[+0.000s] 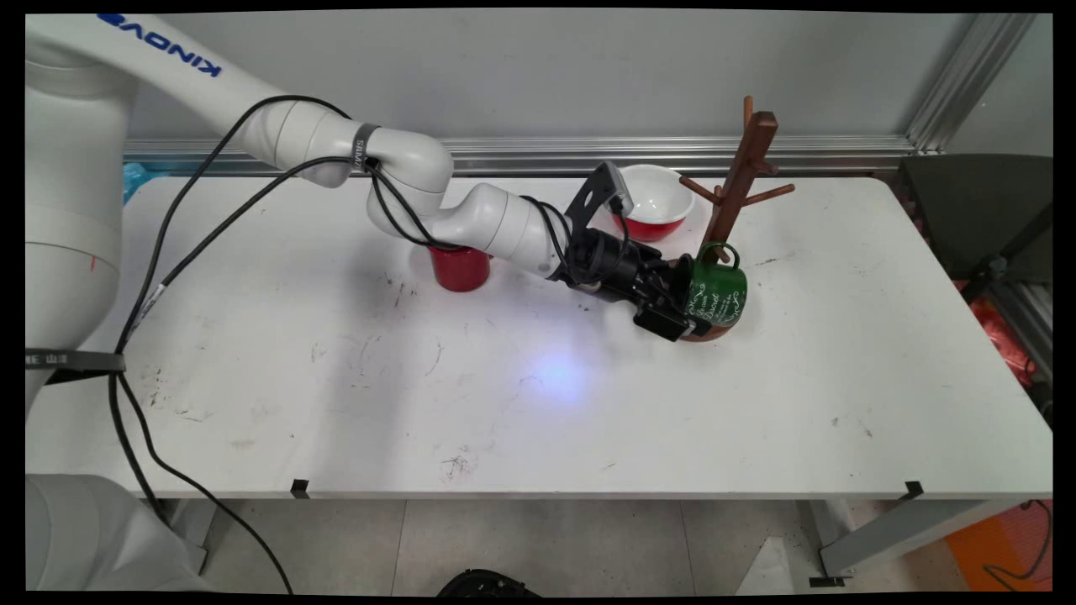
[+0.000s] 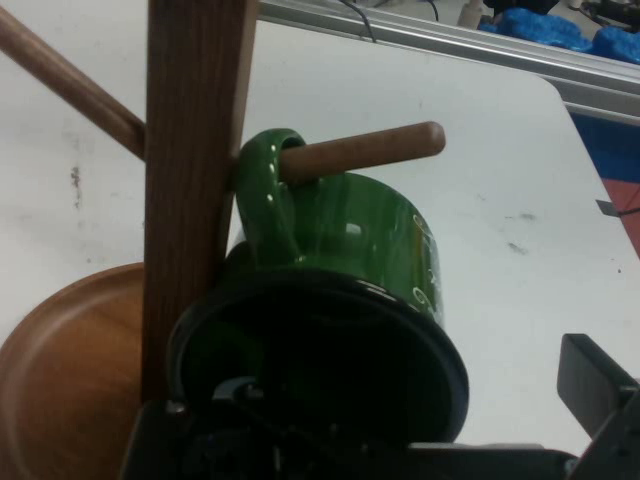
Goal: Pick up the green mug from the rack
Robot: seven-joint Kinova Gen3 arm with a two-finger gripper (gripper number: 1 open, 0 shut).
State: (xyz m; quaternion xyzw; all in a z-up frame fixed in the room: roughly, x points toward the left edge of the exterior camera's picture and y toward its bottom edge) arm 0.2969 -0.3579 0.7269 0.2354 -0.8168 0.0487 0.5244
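Three vessels on the white table [image 1: 588, 403], left to right. A red cup [image 1: 460, 270] stands upright, left of centre, partly hidden under the arm. A red bowl [image 1: 656, 202] with a white inside sits at the far edge, well clear of the cup. The claw [image 1: 677, 307] lies low and sideways at the mouth of the green mug [image 1: 716, 294]. In the hand view the one visible finger [image 2: 600, 390] stands off the mug's rim with table showing between, so the claw looks released, not gripping. The mug's handle [image 2: 262, 190] is looped over a low peg [image 2: 370, 150] of the wooden mug tree [image 1: 740, 181], so the mug is already hung, tipped on its side over the tree's round base [image 2: 70, 370]. The other pegs are bare.
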